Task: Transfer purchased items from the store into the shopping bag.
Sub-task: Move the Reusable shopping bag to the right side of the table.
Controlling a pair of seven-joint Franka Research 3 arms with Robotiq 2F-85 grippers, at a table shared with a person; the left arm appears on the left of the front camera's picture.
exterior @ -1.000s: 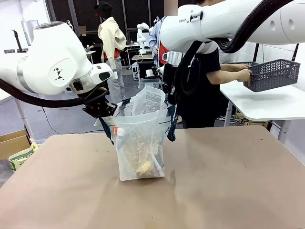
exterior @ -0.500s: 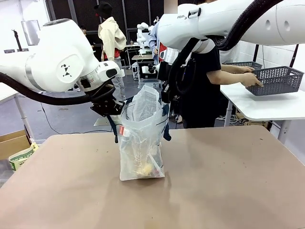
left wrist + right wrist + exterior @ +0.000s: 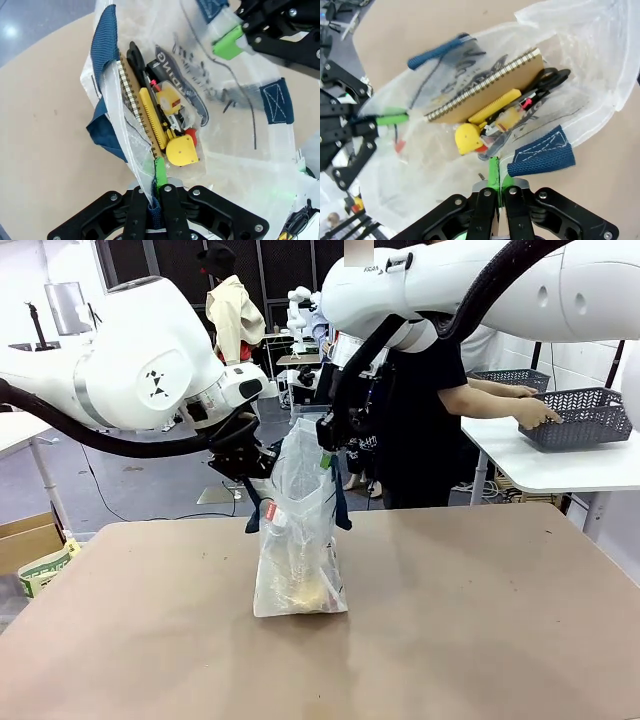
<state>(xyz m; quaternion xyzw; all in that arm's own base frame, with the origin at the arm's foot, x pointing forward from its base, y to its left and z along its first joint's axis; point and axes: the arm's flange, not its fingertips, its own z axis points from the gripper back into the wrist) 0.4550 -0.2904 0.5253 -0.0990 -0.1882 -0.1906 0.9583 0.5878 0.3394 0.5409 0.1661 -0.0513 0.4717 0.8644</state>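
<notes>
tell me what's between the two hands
The bag: in the front view its top stretches between the left hand and the right hand, each shut on its rim. The wrist views show a notebook and yellow items inside.

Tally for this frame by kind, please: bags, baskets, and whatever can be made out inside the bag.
shopping bag: 1
grey slotted baskets: 2, the near one and the one behind it
spiral notebook: 1
black-handled scissors: 1
yellow items: 3
Total: 8
</notes>
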